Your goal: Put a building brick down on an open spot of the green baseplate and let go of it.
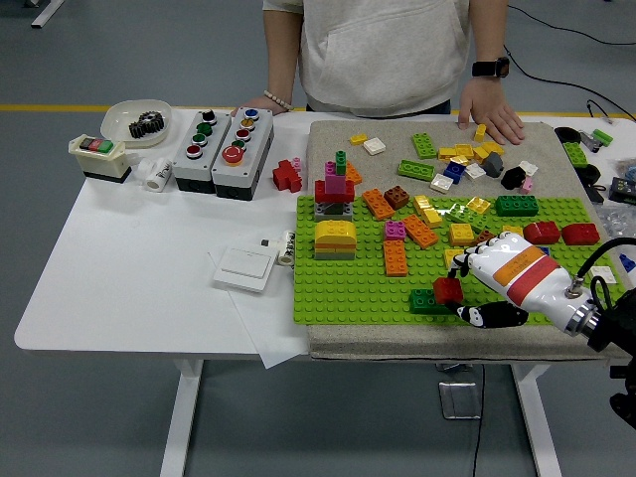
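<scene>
Right hand [475, 285] pinches a red brick [448, 289] low over the green baseplate [348, 288], touching or just above a dark green brick [425, 300]. Best to clear that brick, set down on bare studs nearby, level, then spread fingers

A small red brick [448, 290] sits low over the green baseplate's [348, 288] front edge.

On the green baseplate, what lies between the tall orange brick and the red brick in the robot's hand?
In the head view, only bare green studs lie between the orange brick and the red brick held by the right hand over the baseplate.
</scene>
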